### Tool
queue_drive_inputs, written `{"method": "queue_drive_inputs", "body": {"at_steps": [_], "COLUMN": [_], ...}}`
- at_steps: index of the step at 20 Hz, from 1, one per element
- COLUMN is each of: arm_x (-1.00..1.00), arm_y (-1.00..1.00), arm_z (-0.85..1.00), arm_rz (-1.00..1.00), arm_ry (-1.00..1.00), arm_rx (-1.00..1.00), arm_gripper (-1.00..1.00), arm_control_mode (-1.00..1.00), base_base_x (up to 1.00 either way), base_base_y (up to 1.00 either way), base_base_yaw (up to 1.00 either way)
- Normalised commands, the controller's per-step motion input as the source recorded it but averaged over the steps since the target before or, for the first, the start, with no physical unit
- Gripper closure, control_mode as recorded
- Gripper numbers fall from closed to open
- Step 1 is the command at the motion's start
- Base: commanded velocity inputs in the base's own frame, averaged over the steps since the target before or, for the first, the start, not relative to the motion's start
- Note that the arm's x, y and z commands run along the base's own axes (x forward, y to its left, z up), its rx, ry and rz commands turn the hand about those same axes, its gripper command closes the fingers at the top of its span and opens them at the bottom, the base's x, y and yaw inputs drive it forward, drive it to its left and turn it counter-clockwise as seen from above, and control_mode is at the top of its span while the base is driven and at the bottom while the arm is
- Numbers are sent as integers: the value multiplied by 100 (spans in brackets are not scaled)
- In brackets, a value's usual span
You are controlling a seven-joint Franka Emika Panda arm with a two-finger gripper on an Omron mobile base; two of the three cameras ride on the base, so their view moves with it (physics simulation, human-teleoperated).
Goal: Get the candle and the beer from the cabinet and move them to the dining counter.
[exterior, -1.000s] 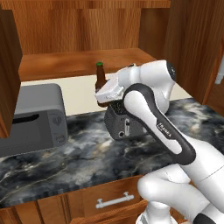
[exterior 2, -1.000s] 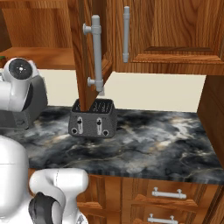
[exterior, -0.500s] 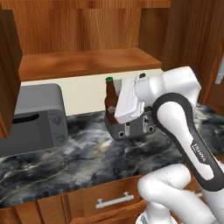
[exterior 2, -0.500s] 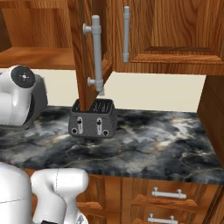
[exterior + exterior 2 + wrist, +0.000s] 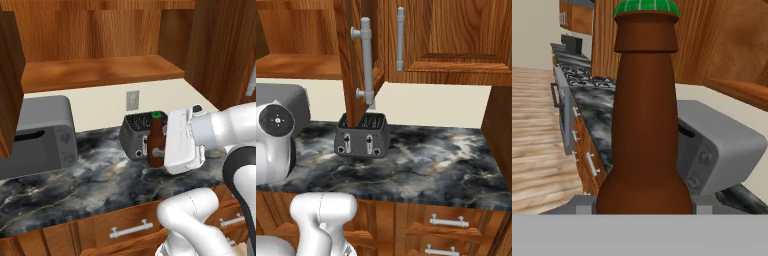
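Dark veined marble forms the table (image 5: 60, 187) under a reddish wood cabinet (image 5: 95, 72) whose shelf stands open. At mid-height over it, the gripper (image 5: 167, 147) is clamped on the beer (image 5: 156, 142), holding the bottle upright just in front of the toaster (image 5: 136, 132). The white arm bends in from the right, its forearm level and the hand turned sideways. A grey microwave (image 5: 35, 135) sits well to the left. Drawers with silver handles line the table's front.
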Motion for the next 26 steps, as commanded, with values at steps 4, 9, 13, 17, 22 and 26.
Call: {"method": "queue_drive_inputs", "body": {"at_steps": [4, 9, 13, 17, 22, 26], "arm_x": [-2, 0, -9, 0, 0, 0], "arm_y": [0, -1, -4, 0, 0, 0], "arm_z": [0, -7, -22, 0, 0, 0], "arm_rz": [0, 0, 0, 0, 0, 0], "arm_ry": [0, 0, 0, 0, 0, 0], "arm_rx": [0, 0, 0, 0, 0, 0], "arm_gripper": [100, 100, 100, 100, 100, 100], "arm_control_mode": [-100, -100, -100, 100, 100, 100], "base_base_x": [0, 0, 0, -4, 0, -46], "base_base_y": [0, 0, 0, -18, -19, -23], "base_base_yaw": [0, 0, 0, 0, 2, 3]}}
